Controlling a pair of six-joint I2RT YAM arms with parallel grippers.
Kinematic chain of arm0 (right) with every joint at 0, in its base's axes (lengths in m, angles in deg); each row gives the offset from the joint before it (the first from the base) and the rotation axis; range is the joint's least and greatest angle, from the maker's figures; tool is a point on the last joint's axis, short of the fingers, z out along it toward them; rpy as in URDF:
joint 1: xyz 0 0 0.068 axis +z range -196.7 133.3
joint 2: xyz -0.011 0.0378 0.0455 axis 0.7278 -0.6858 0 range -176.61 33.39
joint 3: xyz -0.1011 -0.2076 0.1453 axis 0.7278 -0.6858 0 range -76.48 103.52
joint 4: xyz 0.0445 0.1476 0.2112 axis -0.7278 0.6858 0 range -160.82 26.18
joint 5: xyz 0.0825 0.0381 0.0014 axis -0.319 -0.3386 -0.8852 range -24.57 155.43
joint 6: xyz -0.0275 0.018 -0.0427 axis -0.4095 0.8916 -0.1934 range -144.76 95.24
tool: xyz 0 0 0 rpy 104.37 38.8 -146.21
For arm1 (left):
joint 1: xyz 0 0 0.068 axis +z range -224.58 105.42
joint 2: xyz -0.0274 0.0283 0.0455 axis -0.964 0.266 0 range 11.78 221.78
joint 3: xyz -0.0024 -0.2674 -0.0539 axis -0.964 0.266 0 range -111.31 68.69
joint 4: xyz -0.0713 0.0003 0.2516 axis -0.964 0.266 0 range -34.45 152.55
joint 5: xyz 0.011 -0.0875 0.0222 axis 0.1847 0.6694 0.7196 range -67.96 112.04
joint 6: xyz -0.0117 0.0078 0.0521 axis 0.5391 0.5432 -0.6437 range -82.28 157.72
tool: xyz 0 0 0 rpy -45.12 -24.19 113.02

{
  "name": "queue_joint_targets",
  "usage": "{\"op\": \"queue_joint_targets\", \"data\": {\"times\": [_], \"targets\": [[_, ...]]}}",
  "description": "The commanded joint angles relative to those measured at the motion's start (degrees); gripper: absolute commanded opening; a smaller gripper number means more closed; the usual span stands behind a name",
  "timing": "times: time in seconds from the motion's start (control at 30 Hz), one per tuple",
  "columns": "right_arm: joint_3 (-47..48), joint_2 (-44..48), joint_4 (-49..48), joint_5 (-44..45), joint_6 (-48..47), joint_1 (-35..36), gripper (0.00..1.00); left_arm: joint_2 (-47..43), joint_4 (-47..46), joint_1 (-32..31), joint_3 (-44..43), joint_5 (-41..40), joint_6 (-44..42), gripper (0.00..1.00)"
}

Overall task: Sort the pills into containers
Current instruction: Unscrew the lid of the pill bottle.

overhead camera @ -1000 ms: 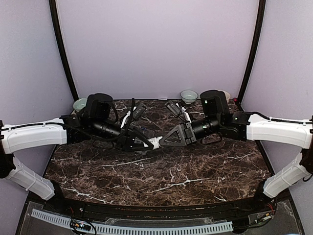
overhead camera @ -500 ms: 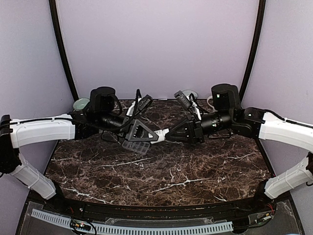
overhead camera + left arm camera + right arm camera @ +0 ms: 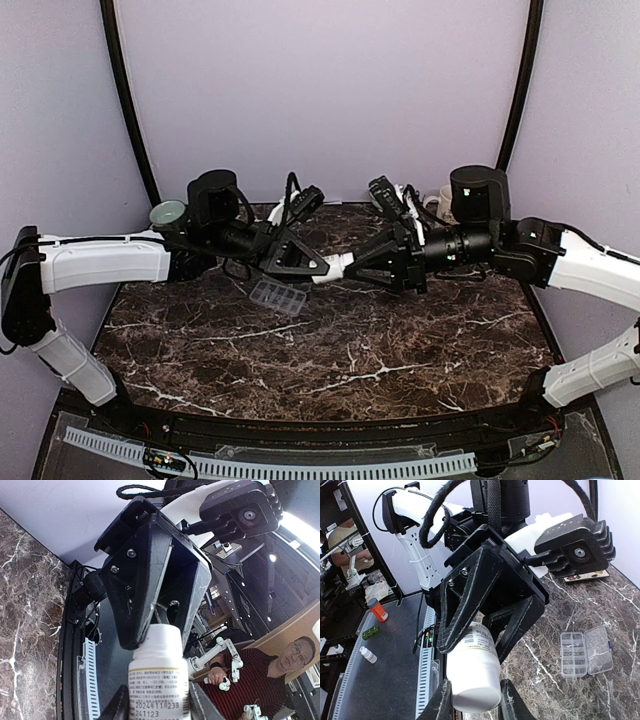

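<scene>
A white pill bottle (image 3: 335, 267) hangs level above the table, held between both grippers. My left gripper (image 3: 320, 268) is shut on its labelled body (image 3: 159, 680). My right gripper (image 3: 352, 268) is shut on its white cap end (image 3: 472, 680). In the left wrist view the right gripper's black fingers (image 3: 150, 575) close round the cap (image 3: 161, 642). The containers, a clear compartment box (image 3: 278, 296) with its lid swung open, lie flat on the marble below and left of the bottle, and show again as the box (image 3: 586, 652) in the right wrist view. No pills are in view.
A pale bowl (image 3: 167, 213) sits at the back left corner beside the left arm. A mug (image 3: 440, 200) stands at the back right behind the right arm. The dark marble table (image 3: 350, 370) ends at purple walls at the back and both sides.
Both arms have risen and drawn toward the back with the bottle between them. The clear box, mostly hidden under the grippers a second ago, now shows on the table.
</scene>
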Motion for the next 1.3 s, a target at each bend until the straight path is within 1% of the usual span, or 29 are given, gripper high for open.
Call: {"op": "queue_joint_targets", "data": {"times": [0.0,0.07,0.17,0.33,0.4,0.63,0.87,0.97,1.13,1.27], "targets": [[0.13,-1.78,2.42,10.58,-4.21,0.35,0.05,0.12,-12.49,-1.43,-2.51,5.82,6.32,0.0],[0.2,-1.7,2.57,10.51,-4.28,0.45,0.12,0.49,-12.64,-1.45,-2.87,6.26,6.46,0.0],[0.43,-1.64,2.55,10.03,-3.78,0.43,0.26,1.03,-12.44,-1.4,-3.26,6.59,6.22,0.0],[0.37,-1.12,2.18,8.81,-2.48,0.4,0.45,1.34,-11.37,-1.28,-3.46,6.82,5.17,0.0],[0.39,-0.88,2.22,8.68,-2.06,0.38,0.5,1.29,-10.77,-1.07,-3.46,6.78,4.35,0.0],[-0.09,1.02,2.39,9.49,-1.08,0.26,0.58,0.31,-6.3,0.55,-2.99,5.49,0.22,0.0],[-1.77,2.5,1.01,7.76,2.26,-0.45,0.6,-1.73,2.41,2.52,-2.68,1.84,-8.35,0.0],[-2.16,3.08,0.56,6.96,3.69,-0.66,0.6,-2.27,2.83,3.0,-2.02,0.54,-9.91,0.0],[-3.13,3.69,-2.88,2.59,9.2,-2.11,0.6,-2.58,6.16,3.25,-2.14,-1.77,-14.06,0.0],[-3.37,2.72,-7.57,-2.96,17.22,-4.37,0.59,-3.38,11.18,3.26,-2.65,-4.89,-19.51,0.0]]}}
